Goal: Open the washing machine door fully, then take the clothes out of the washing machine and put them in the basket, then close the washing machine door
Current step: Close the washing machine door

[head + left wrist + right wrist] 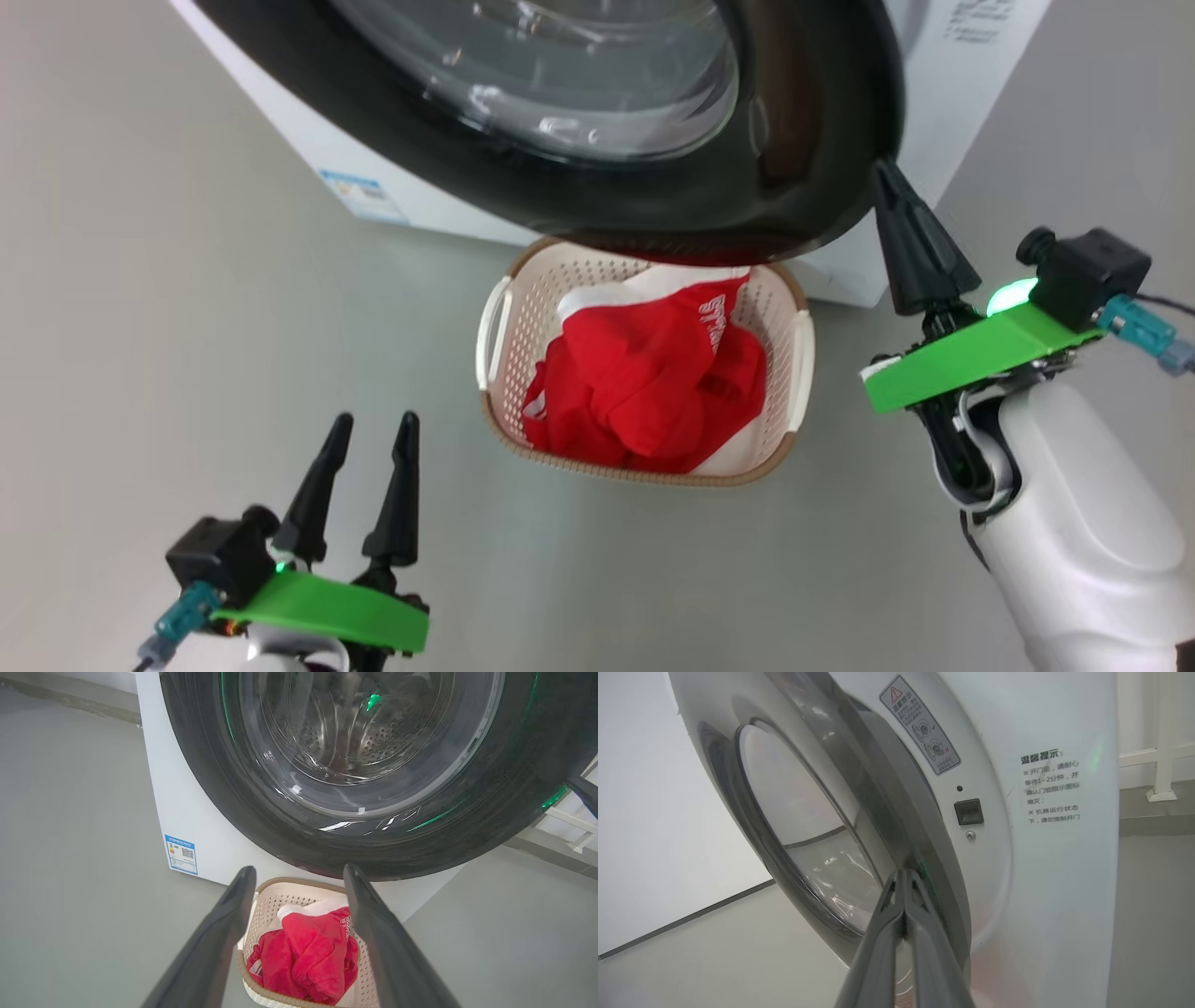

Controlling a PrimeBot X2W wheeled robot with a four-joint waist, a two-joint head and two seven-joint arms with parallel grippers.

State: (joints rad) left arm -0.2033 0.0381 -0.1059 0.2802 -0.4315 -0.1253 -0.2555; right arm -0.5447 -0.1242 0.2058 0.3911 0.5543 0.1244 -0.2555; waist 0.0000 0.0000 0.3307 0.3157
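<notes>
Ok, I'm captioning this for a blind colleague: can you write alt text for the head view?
The right gripper, fingers shut, points at the lower right edge of the washing machine door, whose black rim spans the top of the picture. Below it on the grey floor, a basket holds red clothes; the left gripper is open at lower left.

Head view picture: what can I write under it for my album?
Red clothes sit in the basket while the shut right gripper reaches the washer door.
</notes>
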